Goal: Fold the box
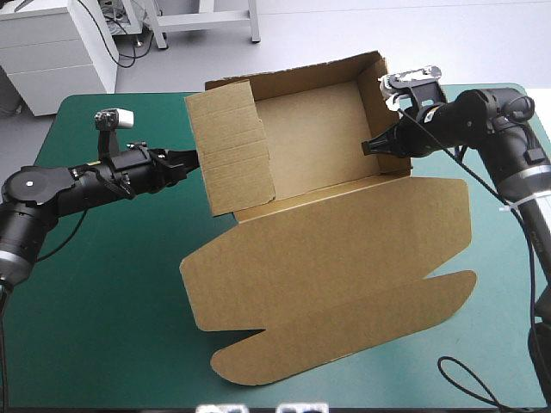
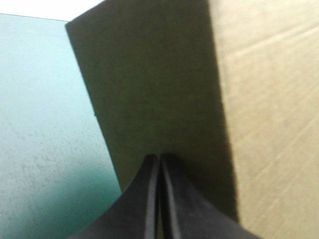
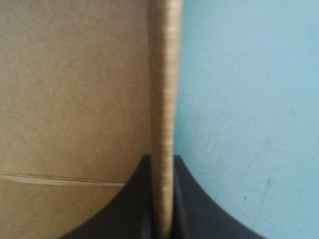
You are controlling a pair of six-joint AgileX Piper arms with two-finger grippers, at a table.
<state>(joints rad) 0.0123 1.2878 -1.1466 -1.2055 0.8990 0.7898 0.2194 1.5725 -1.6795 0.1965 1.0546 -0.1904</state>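
Gripping box [image 1: 314,138] with right pincer [image 3: 162,162]: black fingers all but closed, raised side wall's edge sandwiched between them, brown board face on one side, teal-green desk [image 3: 239,99] on other. Left pincer [image 2: 159,158] closed to point, nothing seen between fingers, tip against shaded face of opposite wall straight ahead. Wrist views give only board close up. High view alone shows whole: tray with walls up between my two pincers, lid [image 1: 344,284] sticking out above desk, nearer my base.
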